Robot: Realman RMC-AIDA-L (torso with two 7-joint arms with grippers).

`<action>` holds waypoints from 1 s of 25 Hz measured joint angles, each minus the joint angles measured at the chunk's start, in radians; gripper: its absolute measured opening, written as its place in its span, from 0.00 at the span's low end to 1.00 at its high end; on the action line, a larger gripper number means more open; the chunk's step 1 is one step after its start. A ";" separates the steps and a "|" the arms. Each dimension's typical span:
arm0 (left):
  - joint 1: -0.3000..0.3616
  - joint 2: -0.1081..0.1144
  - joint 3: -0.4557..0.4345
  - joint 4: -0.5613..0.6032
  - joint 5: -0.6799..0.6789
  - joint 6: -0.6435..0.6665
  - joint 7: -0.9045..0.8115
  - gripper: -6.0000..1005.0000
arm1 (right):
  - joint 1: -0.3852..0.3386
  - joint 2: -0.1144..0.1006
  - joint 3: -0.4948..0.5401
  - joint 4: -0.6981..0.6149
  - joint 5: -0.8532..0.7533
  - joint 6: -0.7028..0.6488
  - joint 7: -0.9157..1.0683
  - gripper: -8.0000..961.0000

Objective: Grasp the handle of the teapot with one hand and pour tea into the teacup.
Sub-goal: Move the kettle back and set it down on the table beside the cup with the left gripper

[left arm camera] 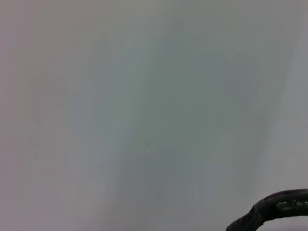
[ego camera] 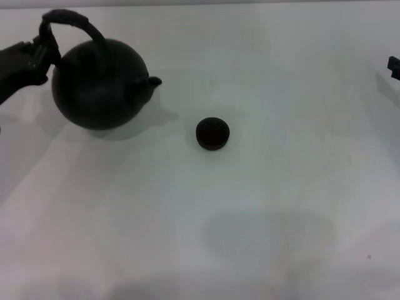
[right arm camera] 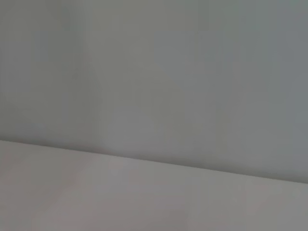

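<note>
From my station I see the left gripper [ego camera: 42, 55] at the far-left edge of the head view, pinching the left end of the handle [ego camera: 65, 20], one arched band looping over the one teapot [ego camera: 100, 84]. The pot looks tipped, spout [ego camera: 153, 81] pointing right toward the cup, with a shadow below and to its right; I cannot tell whether its base touches the table [ego camera: 281, 187]. In the left wrist view only a short stretch of the handle [left arm camera: 274, 208] crosses one corner, the remainder being plain pale surface. One teacup [ego camera: 212, 133] stands upright on the table, right of and nearer than the spout, apart from the pot with bare table between them. Count: one teapot, one teacup, two arms. The right gripper [ego camera: 394, 64] shows only as a small dark piece at the right edge of the head view, well apart from the cup; I cannot tell how its fingers stand. The right wrist view shows only pale surfaces meeting along one straight line. Wide bare table lies right of and nearer than the cup; the pot sits near the table's far-left edge.
</note>
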 joint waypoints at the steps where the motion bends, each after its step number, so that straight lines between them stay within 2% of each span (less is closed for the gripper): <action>1: -0.002 -0.001 0.001 -0.010 0.001 -0.001 0.012 0.11 | 0.000 0.000 0.000 0.000 0.000 0.000 0.000 0.91; 9: -0.039 0.003 -0.009 -0.102 -0.005 -0.001 0.030 0.11 | 0.003 0.003 -0.004 0.007 0.002 0.002 0.000 0.91; 21: -0.057 0.007 -0.017 -0.117 0.013 -0.035 0.001 0.11 | 0.006 0.004 -0.006 0.014 0.006 0.008 0.000 0.91; 25: -0.082 0.008 -0.021 -0.116 0.120 -0.051 -0.072 0.11 | 0.006 0.005 -0.006 0.014 0.007 0.011 0.000 0.91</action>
